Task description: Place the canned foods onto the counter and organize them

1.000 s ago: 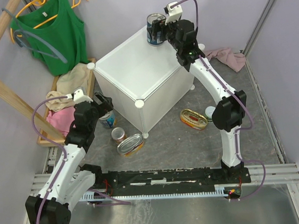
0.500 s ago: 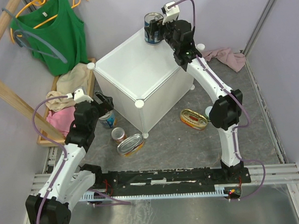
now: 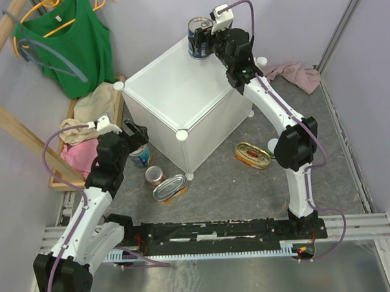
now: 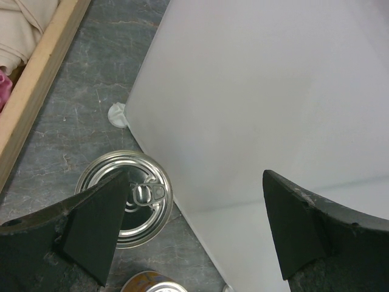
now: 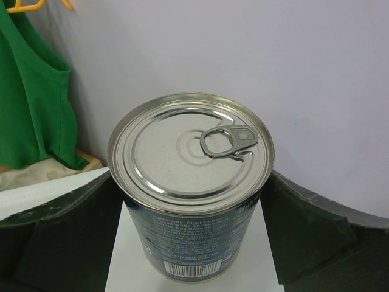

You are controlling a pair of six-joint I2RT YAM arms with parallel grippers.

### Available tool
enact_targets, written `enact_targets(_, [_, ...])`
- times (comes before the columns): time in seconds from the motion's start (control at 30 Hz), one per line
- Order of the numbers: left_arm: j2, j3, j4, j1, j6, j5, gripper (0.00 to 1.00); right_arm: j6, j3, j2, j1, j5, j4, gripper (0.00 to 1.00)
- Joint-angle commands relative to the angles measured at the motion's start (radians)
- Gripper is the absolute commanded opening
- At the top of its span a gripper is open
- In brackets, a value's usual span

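Observation:
The counter [image 3: 179,88] is a large white cube. My right gripper [image 3: 211,39] is shut on a tall blue-labelled can [image 3: 200,37], which stands upright on the counter's far corner; in the right wrist view the can [image 5: 191,182] sits between both fingers [image 5: 67,243] on the white top [image 5: 130,267]. My left gripper [image 3: 135,132] is open and empty, low beside the counter's left wall [image 4: 255,91], over the second blue can [image 3: 141,155] [image 4: 124,198]. On the floor lie a small orange-red can [image 3: 155,176], an oval tin [image 3: 170,188], another oval tin [image 3: 252,155] and a small can [image 3: 273,146] half hidden by the right arm.
A wooden clothes rack [image 3: 27,147] with a green top [image 3: 67,45] on a hanger stands at the left, with folded clothes [image 3: 84,125] on its base. A pink cloth [image 3: 298,73] lies at the back right. Lilac walls close in the floor.
My right gripper has shifted the blue can very slightly left at the counter's far corner. The left arm has not moved.

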Motion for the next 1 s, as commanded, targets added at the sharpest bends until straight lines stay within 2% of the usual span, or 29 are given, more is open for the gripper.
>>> enact_targets(0.0, [-0.012,0.008,0.050,0.004,-0.014,0.002,0.96,0.002,-0.012,-0.084,0.007,0.015,0.038,0.81])
enact_targets(0.57, [-0.006,0.016,0.047,0.005,-0.014,-0.002,0.97,-0.006,0.023,-0.074,0.006,0.001,-0.018,1.00])
enact_targets(0.97, [0.001,0.018,0.052,0.005,-0.013,-0.005,0.97,-0.011,0.017,-0.081,0.006,-0.007,-0.019,1.00])
